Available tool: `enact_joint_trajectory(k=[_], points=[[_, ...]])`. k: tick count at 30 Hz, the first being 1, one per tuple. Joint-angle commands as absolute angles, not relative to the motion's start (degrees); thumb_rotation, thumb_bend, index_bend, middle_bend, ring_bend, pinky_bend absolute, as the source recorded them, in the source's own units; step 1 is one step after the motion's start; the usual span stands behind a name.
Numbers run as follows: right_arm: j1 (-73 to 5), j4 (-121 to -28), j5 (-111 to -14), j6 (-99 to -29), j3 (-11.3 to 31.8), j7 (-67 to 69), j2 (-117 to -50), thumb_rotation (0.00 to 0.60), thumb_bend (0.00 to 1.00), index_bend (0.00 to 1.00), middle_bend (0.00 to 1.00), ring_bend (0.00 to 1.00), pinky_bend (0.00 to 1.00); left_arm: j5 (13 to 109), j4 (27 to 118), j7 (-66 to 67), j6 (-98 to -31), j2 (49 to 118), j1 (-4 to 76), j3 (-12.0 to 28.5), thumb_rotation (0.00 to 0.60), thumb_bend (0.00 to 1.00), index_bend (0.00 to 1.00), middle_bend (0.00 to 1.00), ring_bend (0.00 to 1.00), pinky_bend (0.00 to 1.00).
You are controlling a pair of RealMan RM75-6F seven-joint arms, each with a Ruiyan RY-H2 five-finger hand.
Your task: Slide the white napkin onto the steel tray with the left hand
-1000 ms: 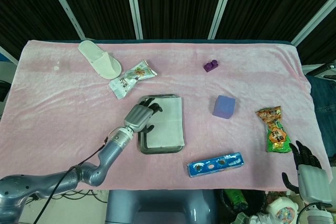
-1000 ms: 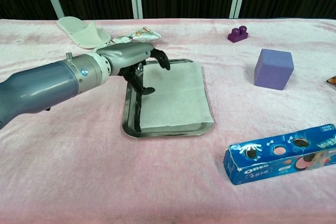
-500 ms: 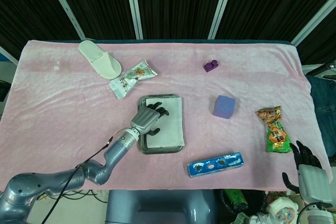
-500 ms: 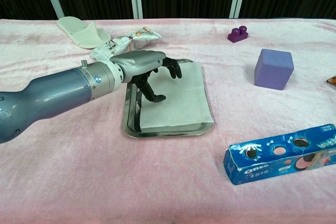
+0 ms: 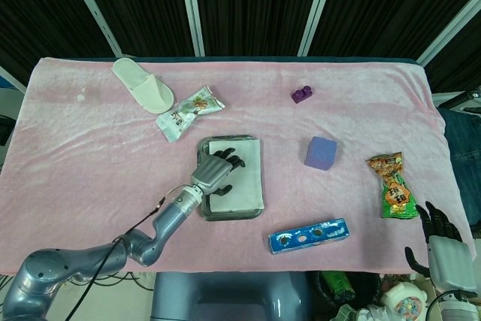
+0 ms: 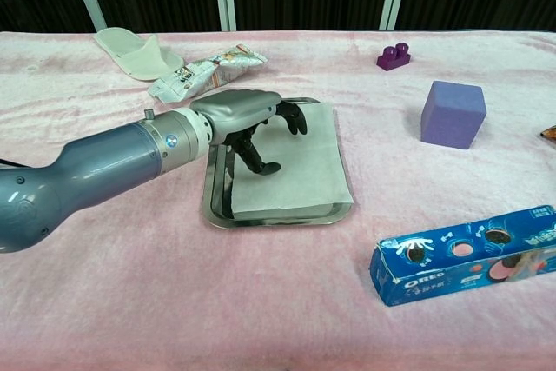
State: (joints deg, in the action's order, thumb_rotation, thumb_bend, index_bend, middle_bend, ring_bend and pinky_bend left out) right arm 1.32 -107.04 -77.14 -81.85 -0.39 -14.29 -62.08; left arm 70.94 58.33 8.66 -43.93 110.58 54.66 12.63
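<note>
The steel tray (image 5: 225, 216) (image 6: 215, 190) lies in the middle of the pink cloth. Nearly all of the white napkin (image 5: 248, 180) (image 6: 306, 171) lies flat in it, its right edge reaching over the tray's right rim. My left hand (image 5: 215, 171) (image 6: 246, 115) hovers over the napkin's left part with fingers spread and curved; one fingertip (image 6: 270, 167) touches the paper and the others are lifted. It grips nothing. My right hand (image 5: 443, 246) stays off the table's front right corner with fingers apart and nothing in it.
A white slipper (image 5: 143, 84) (image 6: 135, 51) and a snack packet (image 5: 188, 113) (image 6: 204, 71) lie behind the tray on the left. A purple cube (image 5: 320, 152) (image 6: 452, 113), a small purple brick (image 5: 301, 95), an Oreo box (image 5: 308, 235) (image 6: 469, 254) and a snack bag (image 5: 391, 184) lie to the right.
My left hand has moved right, from the tray's left rim to farther over the napkin. The napkin has stayed about where it was. The right hand has not moved.
</note>
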Motion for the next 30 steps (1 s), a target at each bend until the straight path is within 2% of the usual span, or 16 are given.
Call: enact_joint_trajectory(k=[1,30], points=[[1.3,-107.0,-77.2,-81.9,-0.4,-14.3,-62.1,0.600,0.31,0.00,0.00,0.04,0.15,70.7,58.1,8.8,-43.7,110.7,54.8,12.6,0.600,0.34,0.25,0.25,0.07,0.21],[1.3,-107.1,-77.3,-81.9,-0.5,-14.3,-62.1,0.600,0.31,0.00,0.00,0.04,0.15,69.5,58.2,10.7,-43.3,110.9,54.7,11.7,0.600,0.34,0.25,0.25,0.07,0.23]])
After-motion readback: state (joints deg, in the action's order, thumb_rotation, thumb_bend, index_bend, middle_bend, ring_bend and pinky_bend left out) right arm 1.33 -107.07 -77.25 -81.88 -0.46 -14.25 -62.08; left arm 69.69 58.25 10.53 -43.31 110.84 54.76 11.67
